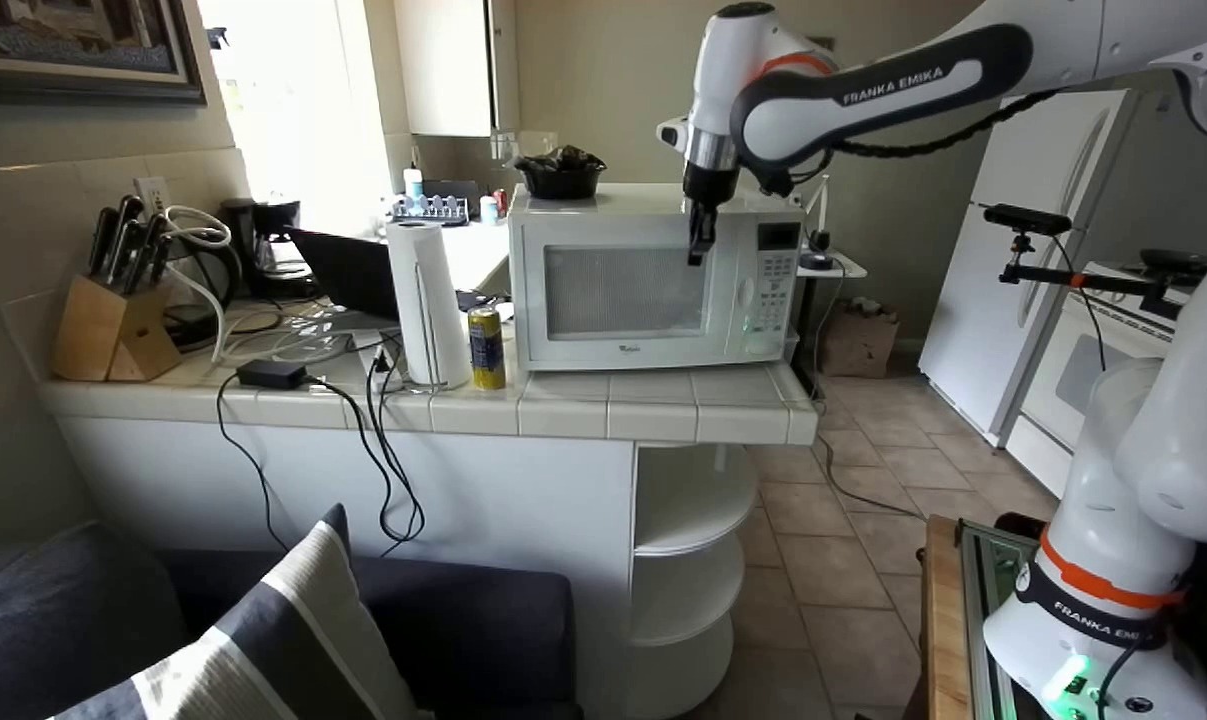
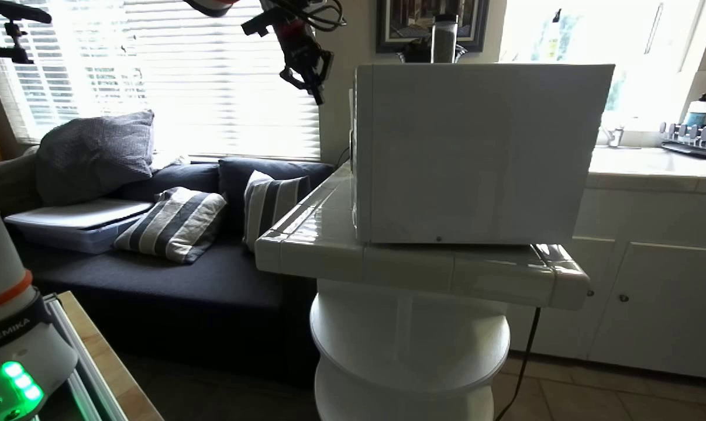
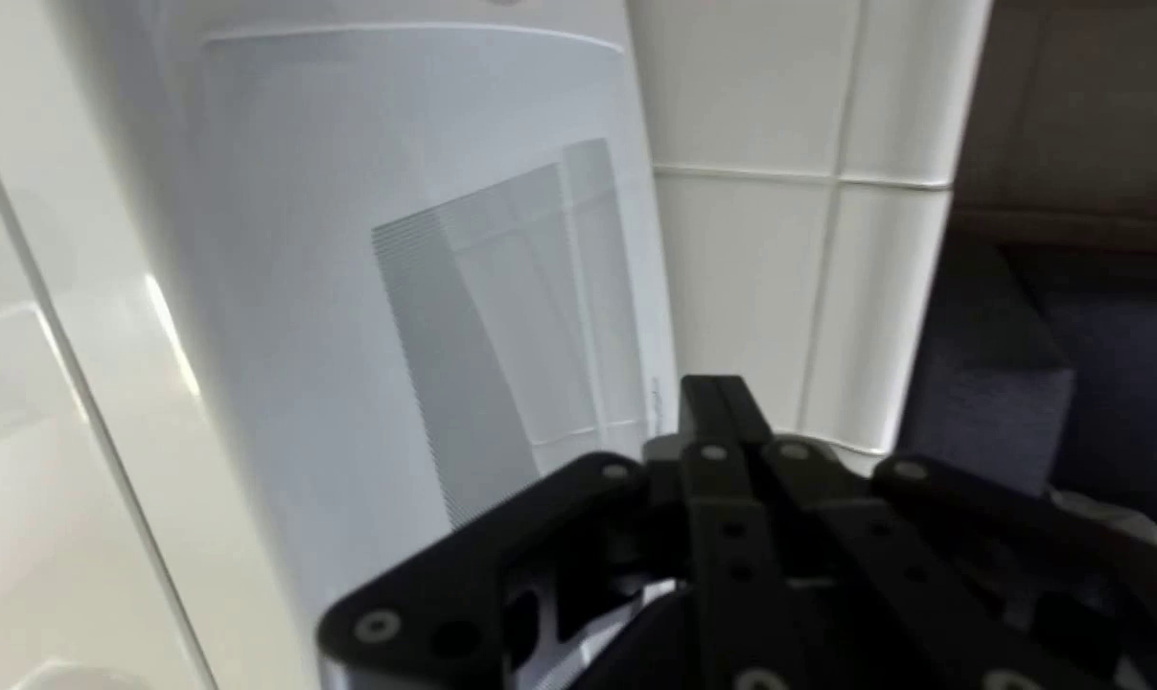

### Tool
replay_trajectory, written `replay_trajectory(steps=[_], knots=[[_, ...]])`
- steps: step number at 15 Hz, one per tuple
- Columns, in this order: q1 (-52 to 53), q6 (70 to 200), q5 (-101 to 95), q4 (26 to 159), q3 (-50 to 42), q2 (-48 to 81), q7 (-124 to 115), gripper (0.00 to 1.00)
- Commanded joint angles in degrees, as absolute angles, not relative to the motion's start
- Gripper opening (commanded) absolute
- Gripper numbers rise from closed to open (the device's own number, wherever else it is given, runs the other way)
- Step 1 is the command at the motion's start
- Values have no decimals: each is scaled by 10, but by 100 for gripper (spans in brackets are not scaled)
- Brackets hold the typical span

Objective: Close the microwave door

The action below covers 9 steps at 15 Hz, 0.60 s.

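The white microwave (image 1: 528, 215) stands on the tiled counter; its side (image 2: 481, 152) fills the middle of an exterior view. The microwave door (image 1: 623, 290), with its large grey mesh window, looks flush or nearly flush with the front beside the control panel (image 1: 778, 275). A thin sliver of the front edge shows in an exterior view (image 2: 351, 117). In the wrist view the door (image 3: 290, 192) fills the left and middle. My gripper (image 1: 700, 255) is in front of the door's upper right part. It is shut and empty, fingertips (image 3: 717, 383) together, and apart from the door in an exterior view (image 2: 319, 99).
A black bowl (image 1: 561, 175) and a jar (image 2: 444, 41) stand on top of the microwave. Left of it are a can (image 1: 486, 348), a paper towel roll (image 1: 428, 310), a laptop (image 1: 348, 270) and cables. The counter's front edge (image 1: 603, 420) runs below.
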<state>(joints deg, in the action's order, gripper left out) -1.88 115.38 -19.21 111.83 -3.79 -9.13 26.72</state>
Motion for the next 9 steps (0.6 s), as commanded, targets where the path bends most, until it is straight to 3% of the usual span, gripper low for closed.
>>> replay_trajectory(steps=[1,4,5,7,9], knots=[[-5,1005,-87,1056,-41,-107,314,0],[-7,857,-66,998,-35,-102,271,0],[-8,824,-72,984,-34,-101,246,26],[-9,782,-53,963,-39,-106,224,32],[-14,764,-57,948,-38,-113,176,47]])
